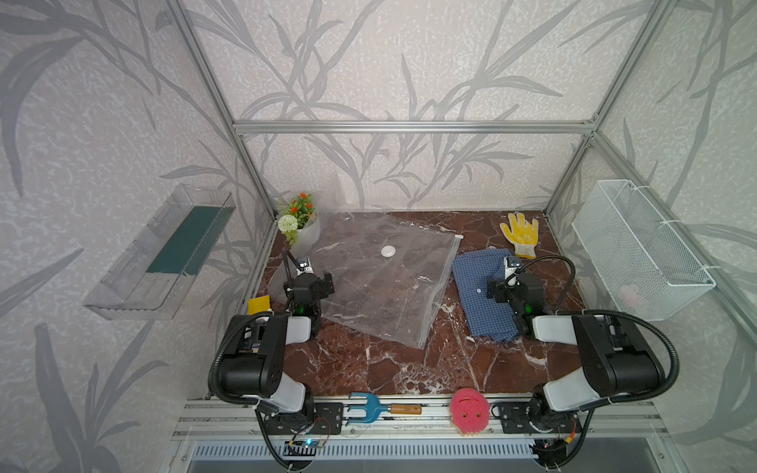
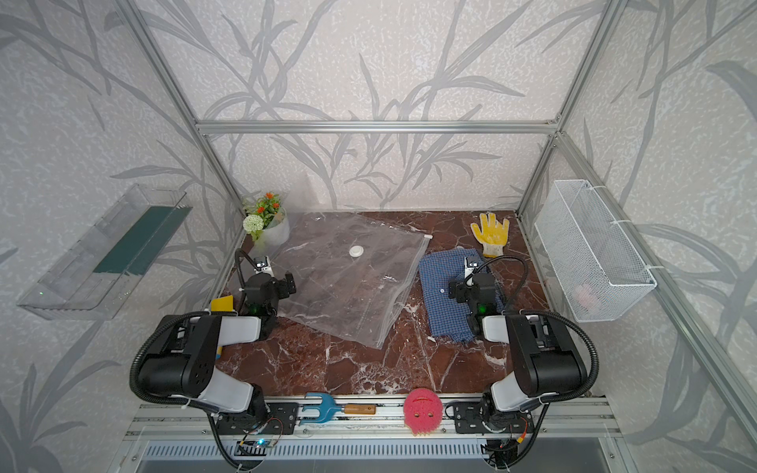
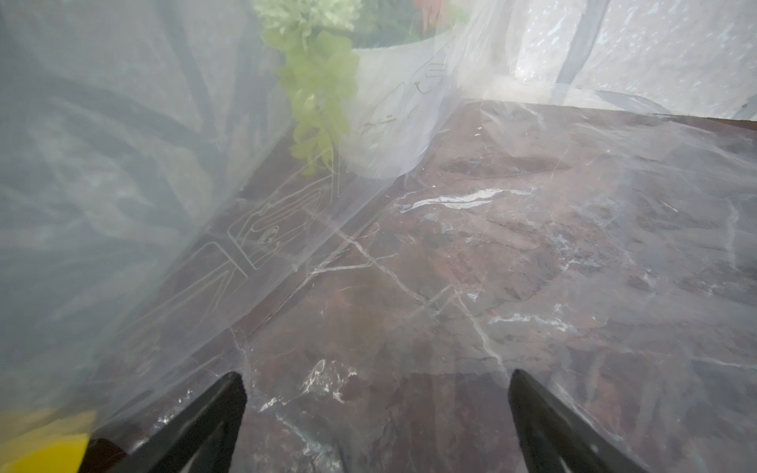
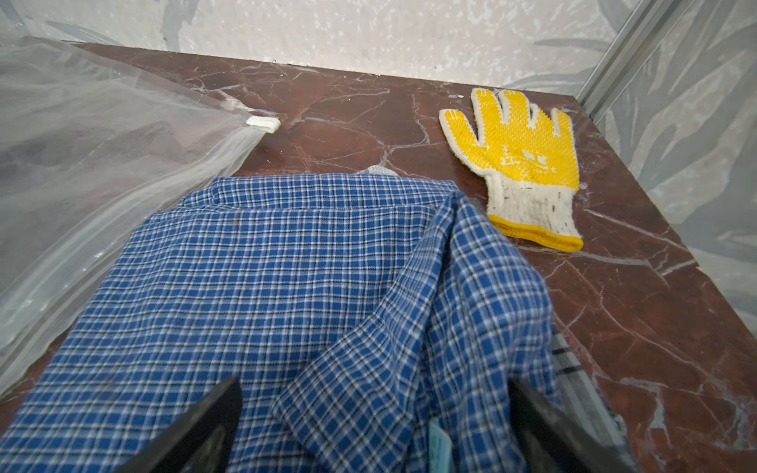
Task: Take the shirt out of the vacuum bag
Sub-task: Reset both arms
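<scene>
The vacuum bag (image 1: 381, 286) lies flat on the marble table, clear and crinkled, with its white valve disc (image 1: 388, 251) facing up and nothing inside that I can see. Its slider clip (image 4: 263, 123) sits at the far corner of the zip edge. The shirt (image 1: 477, 299), blue plaid, lies outside the bag, just right of the zip edge. My left gripper (image 1: 308, 280) hovers open over the bag's left edge; in the left wrist view only film over marble shows between its fingertips (image 3: 375, 381). My right gripper (image 4: 375, 387) is open directly above the shirt (image 4: 286, 286).
A potted plant (image 1: 303, 221) stands at the back left corner against the bag. A yellow glove (image 1: 519, 233) lies behind the shirt. A yellow card (image 1: 259, 305) lies by the left arm. A blue garden fork (image 1: 368, 407) and pink sponge (image 1: 469, 411) rest on the front rail.
</scene>
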Available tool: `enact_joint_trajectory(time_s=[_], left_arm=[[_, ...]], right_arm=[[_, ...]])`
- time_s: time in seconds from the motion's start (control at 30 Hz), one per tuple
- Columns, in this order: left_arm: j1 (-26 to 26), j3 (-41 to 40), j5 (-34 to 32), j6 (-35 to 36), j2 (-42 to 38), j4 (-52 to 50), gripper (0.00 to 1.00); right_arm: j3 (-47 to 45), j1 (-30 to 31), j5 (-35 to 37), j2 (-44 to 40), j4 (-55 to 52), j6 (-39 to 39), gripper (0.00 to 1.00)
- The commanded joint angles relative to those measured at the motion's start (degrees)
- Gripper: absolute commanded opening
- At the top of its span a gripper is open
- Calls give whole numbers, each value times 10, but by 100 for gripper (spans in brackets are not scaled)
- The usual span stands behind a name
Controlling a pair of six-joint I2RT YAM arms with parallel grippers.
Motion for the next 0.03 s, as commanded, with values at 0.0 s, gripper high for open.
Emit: enact_joint_trajectory(time_s=[0.0], left_arm=[[1, 2, 0, 5, -3, 9, 99]], right_arm=[[4, 3, -7, -7, 18, -3, 99]])
